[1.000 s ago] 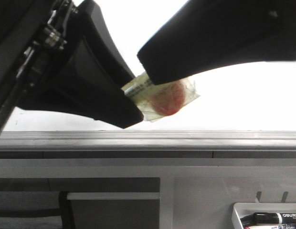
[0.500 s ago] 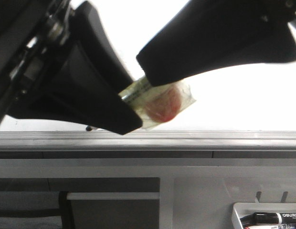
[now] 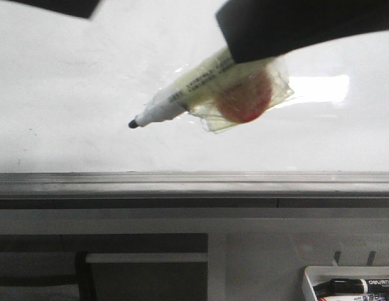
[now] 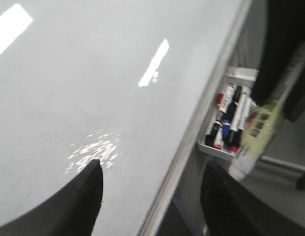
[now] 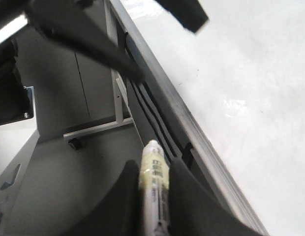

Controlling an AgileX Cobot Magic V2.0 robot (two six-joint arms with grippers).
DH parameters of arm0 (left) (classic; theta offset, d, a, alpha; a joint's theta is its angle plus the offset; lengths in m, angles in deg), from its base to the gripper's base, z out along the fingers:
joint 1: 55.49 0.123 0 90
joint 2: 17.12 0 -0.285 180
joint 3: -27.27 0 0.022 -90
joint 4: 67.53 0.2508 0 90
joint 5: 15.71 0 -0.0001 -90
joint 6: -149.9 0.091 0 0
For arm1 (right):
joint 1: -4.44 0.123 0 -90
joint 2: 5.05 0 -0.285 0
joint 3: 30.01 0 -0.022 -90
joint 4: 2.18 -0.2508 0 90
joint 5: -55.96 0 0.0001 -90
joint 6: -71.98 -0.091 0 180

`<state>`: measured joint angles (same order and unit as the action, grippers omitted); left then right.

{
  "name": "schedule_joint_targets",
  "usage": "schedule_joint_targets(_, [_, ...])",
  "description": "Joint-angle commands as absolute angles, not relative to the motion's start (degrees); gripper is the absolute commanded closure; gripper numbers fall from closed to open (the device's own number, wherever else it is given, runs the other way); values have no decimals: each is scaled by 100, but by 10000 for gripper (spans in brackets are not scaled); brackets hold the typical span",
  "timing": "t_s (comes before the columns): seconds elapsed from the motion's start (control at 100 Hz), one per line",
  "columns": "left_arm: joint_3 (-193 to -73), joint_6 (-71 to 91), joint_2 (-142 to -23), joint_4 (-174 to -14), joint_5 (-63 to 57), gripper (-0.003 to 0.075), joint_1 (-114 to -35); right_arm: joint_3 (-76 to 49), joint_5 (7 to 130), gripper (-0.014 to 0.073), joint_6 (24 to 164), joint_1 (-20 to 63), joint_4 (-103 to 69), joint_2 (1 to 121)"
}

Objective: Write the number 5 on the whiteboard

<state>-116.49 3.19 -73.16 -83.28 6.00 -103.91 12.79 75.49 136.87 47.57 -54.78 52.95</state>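
The whiteboard (image 3: 69,81) fills the upper front view, glossy white with a grey lower rail (image 3: 194,185). No strokes of the number 5 show on it. My right gripper (image 3: 245,56) is shut on a white marker (image 3: 172,103) wrapped in yellowish tape with a red patch. Its bare black tip (image 3: 133,124) points left, in front of the board. In the right wrist view the fingers (image 5: 184,187) clamp the marker (image 5: 153,167) beside the board (image 5: 251,73). My left gripper (image 4: 150,182) is open and empty over the board (image 4: 93,73).
A small white tray of markers (image 3: 345,285) hangs below the rail at the lower right; it also shows in the left wrist view (image 4: 226,128). A dark part of the left arm (image 3: 63,6) crosses the front view's top left corner. A wheeled stand leg (image 5: 93,129) is below.
My left gripper has left the marker's tip end and moved up and left, almost out of the front view. The marker's black tip is now bare. The right gripper shifted up and right.
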Motion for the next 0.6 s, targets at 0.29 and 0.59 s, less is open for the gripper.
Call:
schedule_joint_targets(0.29, [-10667, -907, -4842, -8455, 34, 500, -8750, 1179, 5641, 634, 13642, 4784, -5703, 5153])
schedule_joint_targets(0.59, [-10438, -907, -4521, -8720, 44, 741, -8530, 522, 5557, 635, 13642, 4784, -5703, 5849])
